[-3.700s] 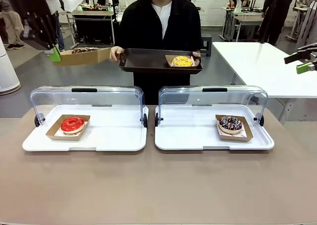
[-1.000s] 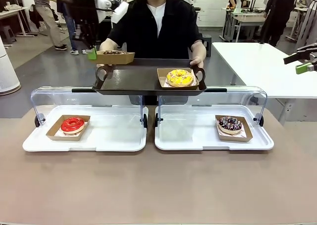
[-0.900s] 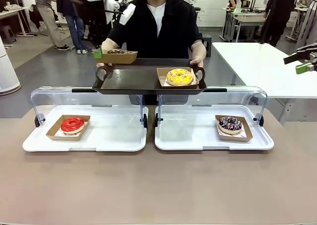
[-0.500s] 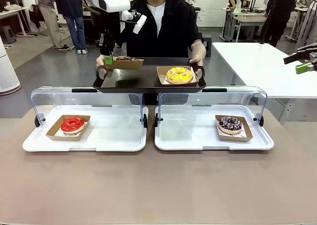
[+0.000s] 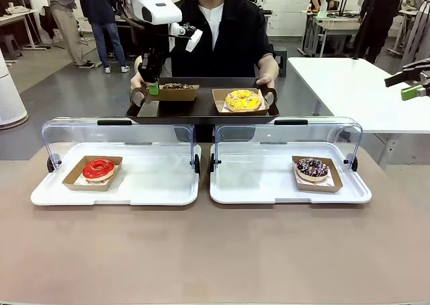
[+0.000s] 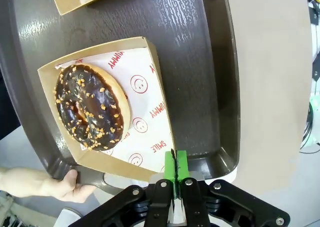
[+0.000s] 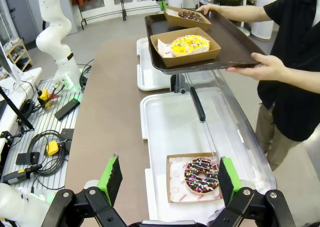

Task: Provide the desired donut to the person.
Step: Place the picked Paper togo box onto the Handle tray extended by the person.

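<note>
— Since a moment ago the left gripper [image 5: 154,88] has come down from above the tray's near-left corner, and the cardboard boat with the chocolate donut [image 5: 177,86] is still tilted, its near side held up off the dark tray [image 5: 201,114].

— Is it still gripping the boat?

— Looks that way from the left wrist camera: the green pads [image 6: 175,165] are nearly together around the boat's cardboard edge [image 6: 120,170], right at the tray's rim. I can't tell whether they are still squeezing or just easing off.

— And the donut itself?

— Chocolate icing with nut crumbs [image 6: 92,107], lying on printed paper in its boat, on the left half of the tray as seen from the robot's side. Beside it is a yellow-iced donut [image 5: 243,100] in its own boat.

— Who has the tray?

— The person [image 5: 218,33] in the black overshirt holds it by both ends, above the open clear lids of the two white display cases. One hand [image 6: 62,182] shows at the tray handle just next to the gripper.

— The other arm?

— The right gripper [image 7: 167,179] hangs off to the right side, jaws spread wide with nothing between them, beyond the right display case [image 7: 165,132].

— What's left in the cases?

— A red-iced donut [image 5: 99,168] in the left case [image 5: 134,184], and a chocolate one with coloured sprinkles [image 7: 201,175] in the right.
</note>
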Controlling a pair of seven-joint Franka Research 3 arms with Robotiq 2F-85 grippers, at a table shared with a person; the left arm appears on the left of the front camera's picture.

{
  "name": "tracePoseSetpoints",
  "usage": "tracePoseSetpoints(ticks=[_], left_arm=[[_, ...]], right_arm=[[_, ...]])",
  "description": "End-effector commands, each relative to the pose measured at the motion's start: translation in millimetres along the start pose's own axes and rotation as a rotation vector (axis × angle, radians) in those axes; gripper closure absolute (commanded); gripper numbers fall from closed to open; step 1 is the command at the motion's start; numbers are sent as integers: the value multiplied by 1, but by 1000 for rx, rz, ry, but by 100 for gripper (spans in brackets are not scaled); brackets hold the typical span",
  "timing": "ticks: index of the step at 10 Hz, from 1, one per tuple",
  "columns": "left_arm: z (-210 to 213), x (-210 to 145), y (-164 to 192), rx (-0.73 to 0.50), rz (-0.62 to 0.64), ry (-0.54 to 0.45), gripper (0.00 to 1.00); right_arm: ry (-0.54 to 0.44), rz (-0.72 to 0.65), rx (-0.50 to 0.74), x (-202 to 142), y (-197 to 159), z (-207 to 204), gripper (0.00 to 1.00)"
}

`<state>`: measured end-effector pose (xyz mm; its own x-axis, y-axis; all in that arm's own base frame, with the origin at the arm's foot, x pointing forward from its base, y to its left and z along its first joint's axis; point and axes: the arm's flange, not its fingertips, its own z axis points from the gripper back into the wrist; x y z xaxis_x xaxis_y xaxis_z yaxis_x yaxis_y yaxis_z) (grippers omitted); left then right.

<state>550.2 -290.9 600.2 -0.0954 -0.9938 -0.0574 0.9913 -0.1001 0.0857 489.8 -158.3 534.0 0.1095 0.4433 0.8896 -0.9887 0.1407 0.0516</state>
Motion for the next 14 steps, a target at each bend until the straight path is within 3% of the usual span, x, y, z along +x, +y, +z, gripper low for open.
tracePoseSetpoints(ticks=[1,3,5,6,7,9,10,11,14], left_arm=[[8,0,4,-17,-18,-29,46],[9,-1,3,-20,-22,-38,0],[11,-4,2,-31,-17,-49,0],[11,-6,2,-35,-10,-57,8],[11,-7,2,-38,-8,-60,0],[11,-7,2,-55,-9,-65,0],[11,-10,-1,-68,-13,-80,10],[15,-15,-11,-63,-31,-89,1],[31,-47,-79,-16,-103,-106,0]], right_arm=[[-9,2,-3,1,0,-1,0],[-9,2,-3,1,0,-1,0],[-9,2,-3,1,0,-1,0],[-9,2,-3,1,0,-1,0],[-9,2,-3,1,0,-1,0],[-9,2,-3,1,0,-1,0],[-9,2,-3,1,0,-1,0],[-9,2,-3,1,0,-1,0],[-9,2,-3,1,0,-1,0]])
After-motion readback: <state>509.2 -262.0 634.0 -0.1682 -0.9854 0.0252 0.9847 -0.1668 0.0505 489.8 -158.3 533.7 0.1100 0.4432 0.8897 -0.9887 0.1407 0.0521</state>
